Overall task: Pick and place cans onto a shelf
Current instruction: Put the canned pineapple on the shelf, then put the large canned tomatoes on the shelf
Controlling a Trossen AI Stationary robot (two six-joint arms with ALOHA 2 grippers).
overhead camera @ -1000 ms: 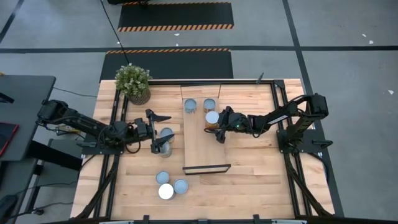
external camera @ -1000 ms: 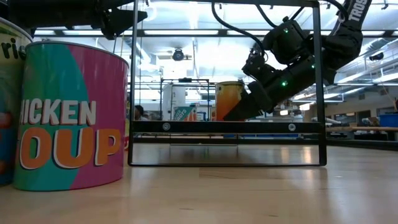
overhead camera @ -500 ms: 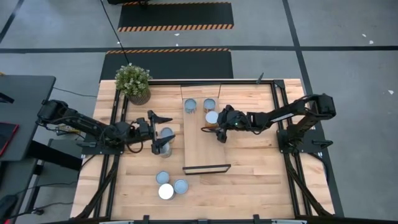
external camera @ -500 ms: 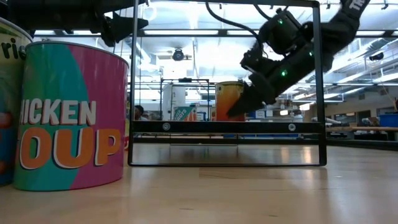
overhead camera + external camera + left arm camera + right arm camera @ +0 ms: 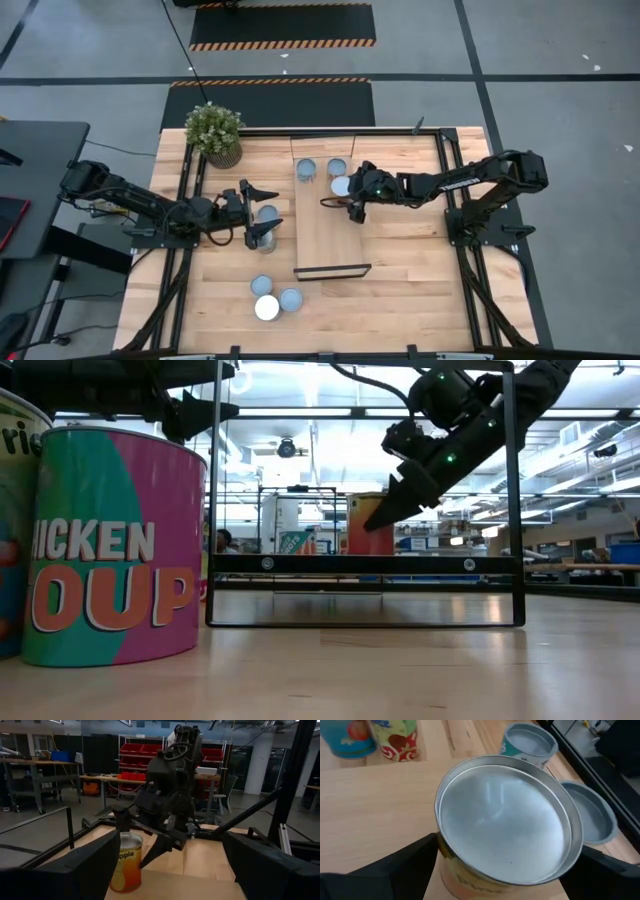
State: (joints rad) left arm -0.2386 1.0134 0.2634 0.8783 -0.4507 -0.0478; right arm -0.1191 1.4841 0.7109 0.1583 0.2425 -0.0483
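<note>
A: Looking top-down: tabletop carries the shelf down its middle, long side running front to back. Potted plant sits at the far left corner.

B: Arms?

A: Right tool is over the far half of the shelf, fingers spread on both sides of the orange can. From the right wrist camera the can's silver lid sits between the two fingers, not pinched. Low camera shows that tool's fingers reaching down beside the can, which stands upright on the shelf board.

B: Left?

A: Left tool is over the tabletop just left of the shelf, fingers wide, pointing level, high above the cans.

B: Other cans?

A: Two blue-sided cans stand at the far end of the shelf, just beyond the orange one. Three more cans are clustered touching on the tabletop near the front edge, left of the shelf. One of them, the pink-and-teal soup can, fills the low camera's left side.
</note>
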